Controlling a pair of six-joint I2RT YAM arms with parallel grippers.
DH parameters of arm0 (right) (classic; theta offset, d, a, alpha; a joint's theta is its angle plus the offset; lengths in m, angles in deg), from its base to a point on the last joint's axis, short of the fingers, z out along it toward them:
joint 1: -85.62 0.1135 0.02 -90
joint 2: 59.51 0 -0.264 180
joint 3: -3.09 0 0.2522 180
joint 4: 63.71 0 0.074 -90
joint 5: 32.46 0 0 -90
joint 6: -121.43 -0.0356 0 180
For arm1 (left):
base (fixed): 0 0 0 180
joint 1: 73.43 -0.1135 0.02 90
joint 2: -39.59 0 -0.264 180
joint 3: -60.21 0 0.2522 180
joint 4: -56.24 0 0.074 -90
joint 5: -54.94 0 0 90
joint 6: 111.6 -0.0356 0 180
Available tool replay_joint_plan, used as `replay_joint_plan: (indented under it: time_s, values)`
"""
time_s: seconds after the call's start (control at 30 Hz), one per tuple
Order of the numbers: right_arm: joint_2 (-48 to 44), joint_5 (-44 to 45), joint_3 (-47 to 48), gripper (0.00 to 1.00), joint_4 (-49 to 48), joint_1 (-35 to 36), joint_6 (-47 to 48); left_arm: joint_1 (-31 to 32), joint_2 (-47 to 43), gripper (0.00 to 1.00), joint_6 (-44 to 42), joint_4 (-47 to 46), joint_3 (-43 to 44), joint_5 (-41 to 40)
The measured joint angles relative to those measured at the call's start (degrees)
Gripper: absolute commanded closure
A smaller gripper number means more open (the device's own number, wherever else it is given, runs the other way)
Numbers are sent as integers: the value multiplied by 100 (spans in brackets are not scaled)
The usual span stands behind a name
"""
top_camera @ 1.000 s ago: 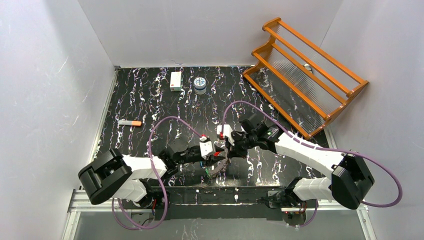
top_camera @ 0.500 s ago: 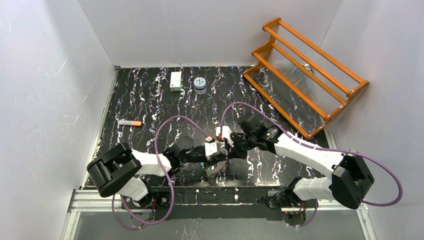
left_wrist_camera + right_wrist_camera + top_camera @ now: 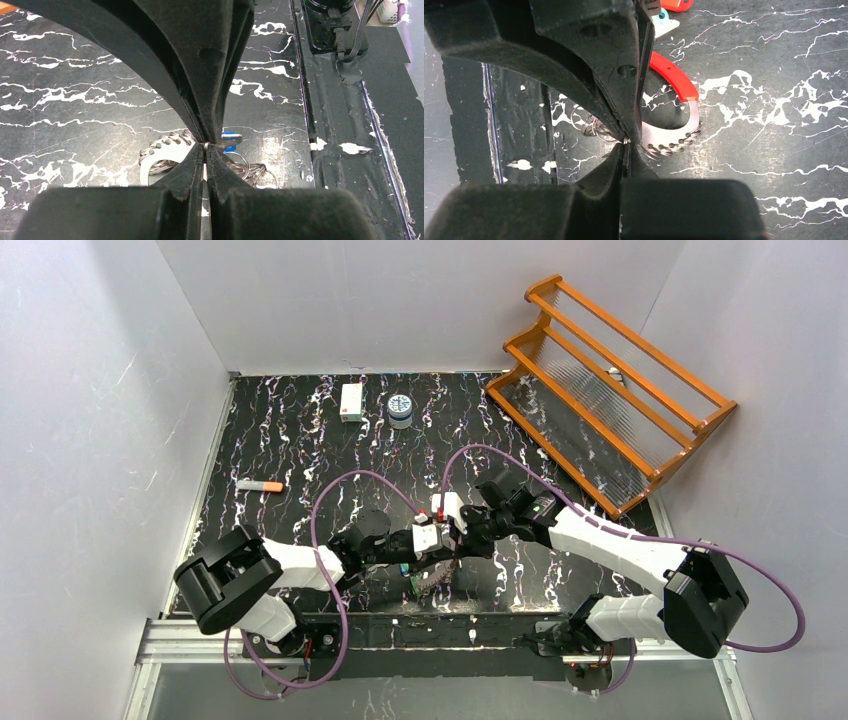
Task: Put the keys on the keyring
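Two claws, one thin wire: a slip waiting to happen

Pinched tight with the left gripper point(image 3: 206, 146), pads pressed together on a sliver of silver wire, apparently the keyring point(image 3: 241, 167). Pinched just as tight with the right gripper point(image 3: 625, 141), tip to tip with the other, near the front edge of the table point(image 3: 300, 440). Just beneath: loops of ring, a blue-capped key point(image 3: 231, 140), a red-capped piece point(image 3: 674, 77). Hard to tell whether lifted clear or resting on the marble. Likely to slip free if pulled unevenly, given so slight a hold. Could twist the coil shut instead of prying it open. Might also jam fingertip against fingertip, or drag the bunch toward the taped edge.
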Motion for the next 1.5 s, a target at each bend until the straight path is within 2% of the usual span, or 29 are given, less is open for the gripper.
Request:
replay_joint_plan:
  time_s: [0.07,0.17,0.3,0.47,0.63,0.7,0.87,1.0,1.1,1.27,1.5]
  values:
    - [0,0,0,70,-2,0,-4,0,-4,100,2,2,0,-9]
    - [-15,13,-2,48,-76,0,-37,0,-44,100,26,33,-4,-81]
    - [-286,7,-153,38,-546,-55,-197,0,-181,100,138,87,-79,-354]
    - [-699,-435,-422,38,-1165,-476,-507,0,-422,100,306,20,-315,-660]
    - [-741,-1082,-693,40,-1720,-914,-911,0,-573,100,566,-507,-678,-911]
    - [-789,-1298,-835,43,-1923,-1040,-1082,0,-575,100,715,-955,-890,-1023]
    - [-927,-1814,-1027,43,-2247,-1270,-1482,0,-389,100,1069,-2321,-1421,-1207]
    - [-1025,-2181,-1095,43,-2516,-1318,-1661,0,-138,100,1329,-2850,-1480,-1217]
    - [-1032,-2354,-1099,44,-2608,-1318,-1757,0,2,100,1453,-3025,-1480,-1200]
    - [-957,-2542,-1099,57,-2789,-1318,-1875,0,55,100,1537,-3136,-1480,-1161]
    - [-748,-2570,-1099,60,-2809,-1320,-1912,0,52,100,1543,-3206,-1480,-1161]
